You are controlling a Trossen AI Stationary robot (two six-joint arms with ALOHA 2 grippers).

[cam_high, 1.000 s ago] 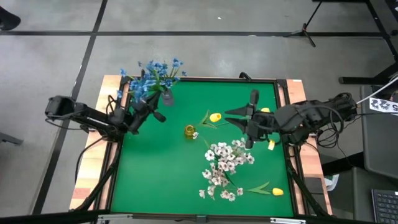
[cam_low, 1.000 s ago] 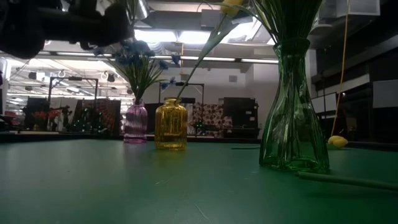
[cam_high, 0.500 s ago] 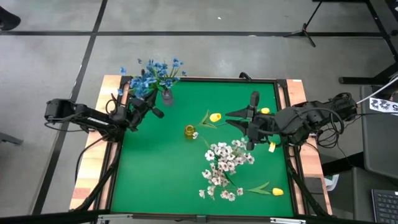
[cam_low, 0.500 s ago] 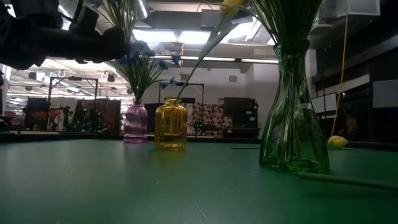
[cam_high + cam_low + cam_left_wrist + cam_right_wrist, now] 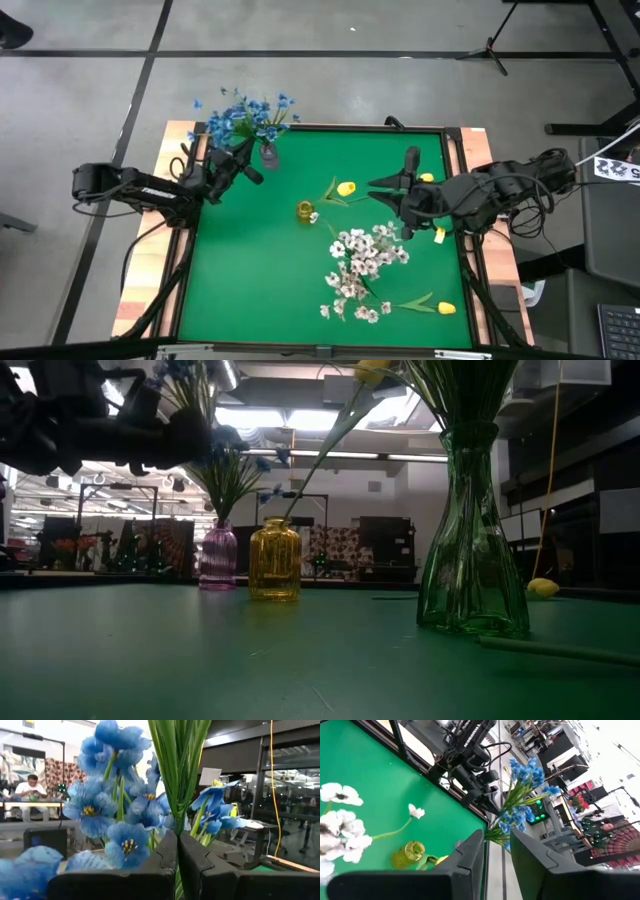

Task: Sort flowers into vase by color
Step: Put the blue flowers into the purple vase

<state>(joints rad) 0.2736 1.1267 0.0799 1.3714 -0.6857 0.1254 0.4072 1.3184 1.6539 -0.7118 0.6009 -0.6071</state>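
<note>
- Robotics lab / open workshop hall, not a home.
- Test table (image 5: 300,300): green mat in a dark frame, wooden edge, standing on bare concrete floor (image 5: 330,90) marked with dark tape lines.
- Tripod foot (image 5: 493,48) on the floor beyond the table; cable bundle (image 5: 535,205) hanging off the right arm.
- Low view: high ceiling with strip lights (image 5: 260,418), black equipment cabinets (image 5: 385,545) along the back.
- Left wrist view: person (image 5: 31,787) seated at a desk well behind, glass partitions (image 5: 287,795) alongside.
- Keyboard (image 5: 620,335) at a workstation beside the table.

No readable text anywhere (labels too blurred).
</note>
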